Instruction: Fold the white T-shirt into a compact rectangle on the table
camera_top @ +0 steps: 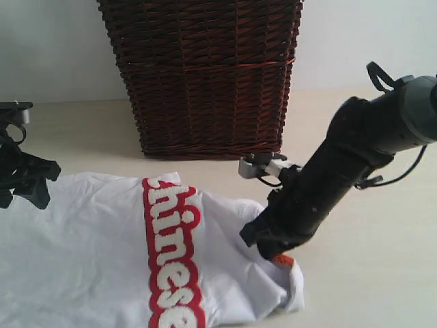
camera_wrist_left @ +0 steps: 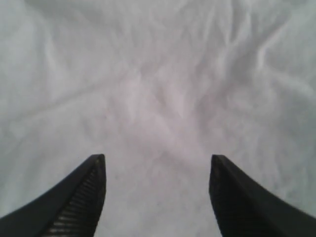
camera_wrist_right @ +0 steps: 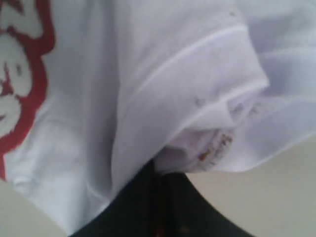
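Note:
The white T-shirt (camera_top: 89,253) lies spread across the pale table (camera_top: 369,273), its red-outlined lettering (camera_top: 171,253) running toward the front edge. My right gripper (camera_top: 268,247) is shut on the shirt's neck edge by the orange tag (camera_top: 281,260); in the right wrist view the dark fingers (camera_wrist_right: 163,197) meet on bunched white cloth (camera_wrist_right: 197,123) with the tag (camera_wrist_right: 217,145) beside them. My left gripper (camera_top: 24,184) hovers over the shirt's left part. In the left wrist view it (camera_wrist_left: 158,163) stands open over plain wrinkled white fabric (camera_wrist_left: 158,89), nothing between the fingertips.
A tall dark brown wicker basket (camera_top: 205,75) stands at the back middle of the table, just behind the shirt and close to my right arm (camera_top: 355,157). Bare beige tabletop (camera_top: 382,260) shows to the right of the shirt.

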Tool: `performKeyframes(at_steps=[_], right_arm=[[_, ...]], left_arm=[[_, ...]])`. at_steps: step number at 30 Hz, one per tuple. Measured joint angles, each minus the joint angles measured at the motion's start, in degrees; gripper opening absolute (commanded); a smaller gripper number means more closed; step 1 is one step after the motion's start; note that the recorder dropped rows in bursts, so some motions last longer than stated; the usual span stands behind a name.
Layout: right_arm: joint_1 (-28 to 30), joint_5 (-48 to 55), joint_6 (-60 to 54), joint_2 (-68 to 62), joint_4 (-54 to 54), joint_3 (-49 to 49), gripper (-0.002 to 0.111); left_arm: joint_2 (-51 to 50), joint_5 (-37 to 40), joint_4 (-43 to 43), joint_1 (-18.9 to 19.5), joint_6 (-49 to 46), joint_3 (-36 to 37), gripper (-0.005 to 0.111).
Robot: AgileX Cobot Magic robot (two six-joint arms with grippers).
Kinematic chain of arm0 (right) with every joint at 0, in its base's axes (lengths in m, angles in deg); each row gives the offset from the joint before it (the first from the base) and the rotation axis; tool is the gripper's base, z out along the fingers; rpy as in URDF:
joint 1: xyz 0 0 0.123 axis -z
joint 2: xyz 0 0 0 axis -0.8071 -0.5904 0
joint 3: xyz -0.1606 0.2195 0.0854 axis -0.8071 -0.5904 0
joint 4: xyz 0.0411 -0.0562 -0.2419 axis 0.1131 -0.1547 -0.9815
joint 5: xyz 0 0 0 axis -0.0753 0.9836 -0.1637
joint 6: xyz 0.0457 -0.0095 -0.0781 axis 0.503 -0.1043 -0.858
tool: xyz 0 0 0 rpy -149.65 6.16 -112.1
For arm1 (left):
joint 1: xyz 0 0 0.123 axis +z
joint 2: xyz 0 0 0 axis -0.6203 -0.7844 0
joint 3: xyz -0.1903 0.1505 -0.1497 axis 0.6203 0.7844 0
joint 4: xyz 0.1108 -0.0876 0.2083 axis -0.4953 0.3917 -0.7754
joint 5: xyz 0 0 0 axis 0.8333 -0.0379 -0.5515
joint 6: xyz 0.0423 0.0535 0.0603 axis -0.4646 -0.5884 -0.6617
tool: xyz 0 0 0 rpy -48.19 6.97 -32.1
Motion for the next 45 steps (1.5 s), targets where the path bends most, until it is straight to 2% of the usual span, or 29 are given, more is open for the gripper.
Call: performKeyframes(at_steps=[3,7,13,16,20,24,29,32,34,39,42,45], right_arm=[[0.0,3.5,-7.8,2.2,5.7,-6.0,0.006],[-1.0,6.6,-16.4,5.9,12.2,-12.6,0.023],[-11.0,12.0,-27.7,9.7,19.9,-15.8,0.043],[-13.0,8.0,-24.7,11.0,18.7,-15.5,0.052],[-13.1,3.2,-10.6,12.4,9.3,-13.2,0.058],[-13.2,2.8,3.6,15.4,-4.4,-12.1,0.059],[-13.2,-0.5,12.7,21.3,-13.3,-9.4,0.060],[-13.2,-9.7,15.3,23.6,-14.7,-7.6,0.067],[-13.2,-15.4,15.7,23.0,-14.8,-6.6,0.067],[-13.7,-15.8,14.6,13.1,-12.9,-2.8,0.067],[-14.4,-15.7,13.8,6.5,-12.6,0.1,0.061],[-14.5,-14.6,11.1,1.7,-10.4,3.3,0.039]], left_arm=[[-0.5,-0.3,0.0,0.0,-0.1,-2.0,0.060],[-1.1,-0.5,0.0,0.0,-0.1,-4.4,0.060],[-1.9,-0.8,0.1,0.0,-0.1,-6.7,0.060],[-2.3,-0.9,0.7,0.0,-0.1,-6.7,0.060],[-2.4,-0.6,1.1,0.0,-0.2,-6.8,0.060],[-2.4,-0.6,1.1,0.0,-0.2,-6.8,0.060],[-2.4,-0.3,1.3,0.0,-0.2,-6.9,0.060],[-2.4,-0.1,1.8,0.0,-0.2,-6.9,0.060],[-2.4,0.4,1.7,0.0,-0.2,-6.9,0.060],[-2.4,2.6,2.0,0.0,-1.7,-6.9,0.060],[-2.4,4.3,2.0,0.0,-2.1,-6.9,0.060],[-2.4,4.8,2.0,0.0,-2.3,-6.9,0.060]])
